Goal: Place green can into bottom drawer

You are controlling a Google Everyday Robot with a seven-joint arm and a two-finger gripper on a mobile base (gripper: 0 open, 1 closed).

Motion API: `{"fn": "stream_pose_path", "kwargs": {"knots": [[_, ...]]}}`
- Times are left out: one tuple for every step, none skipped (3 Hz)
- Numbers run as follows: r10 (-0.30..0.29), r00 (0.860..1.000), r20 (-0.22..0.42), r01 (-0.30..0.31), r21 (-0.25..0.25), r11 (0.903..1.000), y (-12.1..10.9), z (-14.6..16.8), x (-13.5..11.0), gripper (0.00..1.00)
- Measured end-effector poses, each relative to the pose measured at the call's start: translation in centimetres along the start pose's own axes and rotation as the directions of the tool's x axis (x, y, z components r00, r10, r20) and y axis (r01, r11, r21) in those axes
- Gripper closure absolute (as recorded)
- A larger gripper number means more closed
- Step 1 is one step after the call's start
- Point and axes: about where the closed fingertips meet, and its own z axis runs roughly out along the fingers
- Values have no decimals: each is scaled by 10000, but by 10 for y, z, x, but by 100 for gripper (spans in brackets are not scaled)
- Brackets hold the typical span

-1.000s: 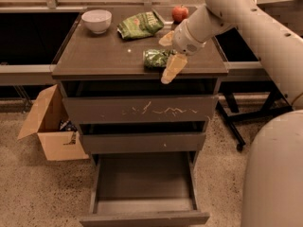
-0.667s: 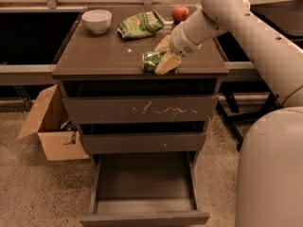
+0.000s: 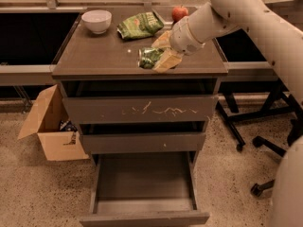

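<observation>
Camera view. The desk (image 3: pixel 97 56), a dark cabinet top, fills the upper centre of the frame. The arm (image 3: pixel 236 11) enters from the upper right and slopes down and left across the desk's right half. Its pale wrist section ends just right of centre.

The tool (image 3: pixel 158 56) is low over the desk near its front edge, at the green can (image 3: pixel 149 57). The can lies on its side on the desk top, and its right end is covered by the tool. The tool is clamped on the can.

Behind the can lies a green snack bag (image 3: pixel 140 25). A white bowl (image 3: pixel 96 21) sits at the desk's upper left, and a red apple (image 3: pixel 179 13) rests near the rear edge beside the arm.

Below the desk top, the scratched top drawer front (image 3: pixel 142 110) and the middle drawer front (image 3: pixel 142 142) are pushed in. The bottom drawer (image 3: pixel 142 181) is pulled out at the lower centre, its flat floor showing.

A cardboard box (image 3: pixel 47 129) stands open on the floor at the left.
</observation>
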Motion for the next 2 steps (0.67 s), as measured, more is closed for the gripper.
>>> {"fn": "stream_pose_path", "kwargs": {"knots": [[209,9981,585,-205,-71,9998,36,-11,-29,100],[1407,9808,1351,-1334,-617,9891,86,7,-34,100]]}}
